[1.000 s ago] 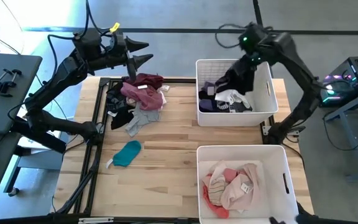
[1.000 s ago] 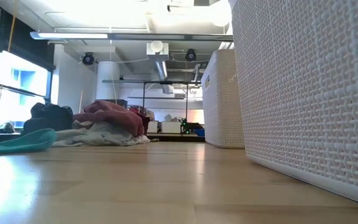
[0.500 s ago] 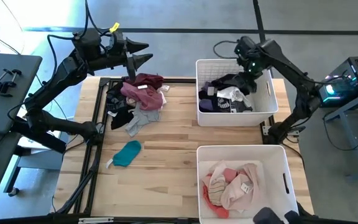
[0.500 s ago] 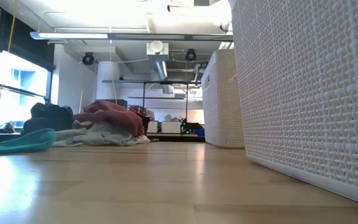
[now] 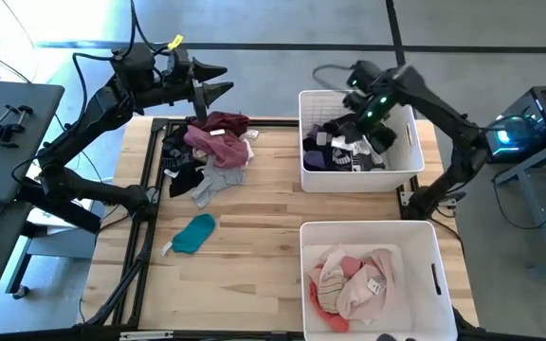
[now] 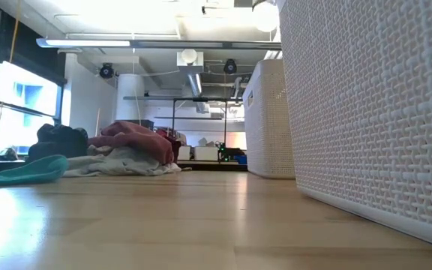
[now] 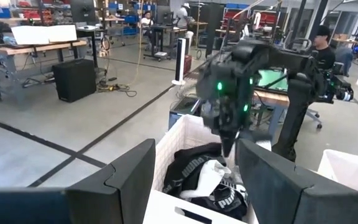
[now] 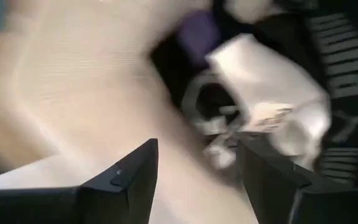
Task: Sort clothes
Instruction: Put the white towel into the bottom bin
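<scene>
The right gripper hangs over the far bin, fingers spread and holding nothing, just above the dark and white clothes inside; the left gripper waits, also released, above the heap of clothes at the table's far left (a teal piece lies apart); pink garments fill the near bin.

I'm working in a robotics lab or workshop: a concrete floor with taped lines, workbenches carrying gear, exposed ceiling ducts, and people at stations in the background.
</scene>
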Controlling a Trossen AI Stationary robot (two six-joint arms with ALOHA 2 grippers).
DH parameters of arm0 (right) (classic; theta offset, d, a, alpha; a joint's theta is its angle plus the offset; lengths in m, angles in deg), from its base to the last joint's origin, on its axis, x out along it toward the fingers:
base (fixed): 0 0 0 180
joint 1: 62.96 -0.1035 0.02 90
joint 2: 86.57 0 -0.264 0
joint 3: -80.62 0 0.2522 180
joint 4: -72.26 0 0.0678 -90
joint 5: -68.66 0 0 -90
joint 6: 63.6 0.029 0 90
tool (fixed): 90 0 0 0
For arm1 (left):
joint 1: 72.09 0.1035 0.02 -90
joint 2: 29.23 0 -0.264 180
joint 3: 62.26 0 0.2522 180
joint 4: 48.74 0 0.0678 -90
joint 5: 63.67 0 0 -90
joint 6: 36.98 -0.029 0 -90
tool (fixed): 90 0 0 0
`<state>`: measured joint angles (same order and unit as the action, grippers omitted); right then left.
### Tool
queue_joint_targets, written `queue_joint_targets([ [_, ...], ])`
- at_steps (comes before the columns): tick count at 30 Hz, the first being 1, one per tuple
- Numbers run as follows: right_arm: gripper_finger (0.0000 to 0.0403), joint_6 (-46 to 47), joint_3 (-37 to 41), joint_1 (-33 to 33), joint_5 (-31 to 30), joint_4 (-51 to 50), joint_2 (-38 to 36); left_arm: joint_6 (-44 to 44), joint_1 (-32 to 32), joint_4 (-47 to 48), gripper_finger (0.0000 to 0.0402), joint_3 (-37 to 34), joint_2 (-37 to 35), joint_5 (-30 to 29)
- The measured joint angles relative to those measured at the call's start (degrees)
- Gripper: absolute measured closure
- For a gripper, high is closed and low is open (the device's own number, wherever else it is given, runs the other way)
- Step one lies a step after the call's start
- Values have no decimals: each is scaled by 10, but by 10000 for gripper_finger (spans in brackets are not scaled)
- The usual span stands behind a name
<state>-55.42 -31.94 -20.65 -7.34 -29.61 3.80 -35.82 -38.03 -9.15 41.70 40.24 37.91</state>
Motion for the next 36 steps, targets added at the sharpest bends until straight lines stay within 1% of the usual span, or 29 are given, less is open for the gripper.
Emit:
queue_joint_targets([
  [2,199,38,28,-10,-72,11,5,-2,0,0,186,0,0,0],
  [3,199,59,41,-11,-91,17,8,-2,0,0,186,0,0,0],
  [9,199,116,118,-8,-101,82,22,-1,0,3,186,0,0,1],
  [12,202,132,159,-7,-136,102,23,1,0,15,186,0,0,1],
  [15,220,140,181,-12,-193,117,23,1,0,30,186,0,0,1],
  [19,274,153,183,-16,-215,148,23,1,0,33,186,0,0,1],
  [23,340,141,183,-15,-228,160,23,1,0,34,186,0,0,1],
  [25,379,137,183,-15,-233,168,22,1,0,34,186,0,0,1],
  [26,390,133,183,-15,-232,171,20,1,0,34,186,0,0,1],
  [28,393,137,183,-16,-232,180,8,1,0,36,186,0,0,1],
  [31,399,156,166,-23,-235,176,-29,1,0,39,186,0,0,1],
  [36,401,192,90,-56,-272,187,-117,2,0,40,186,0,0,1],
])
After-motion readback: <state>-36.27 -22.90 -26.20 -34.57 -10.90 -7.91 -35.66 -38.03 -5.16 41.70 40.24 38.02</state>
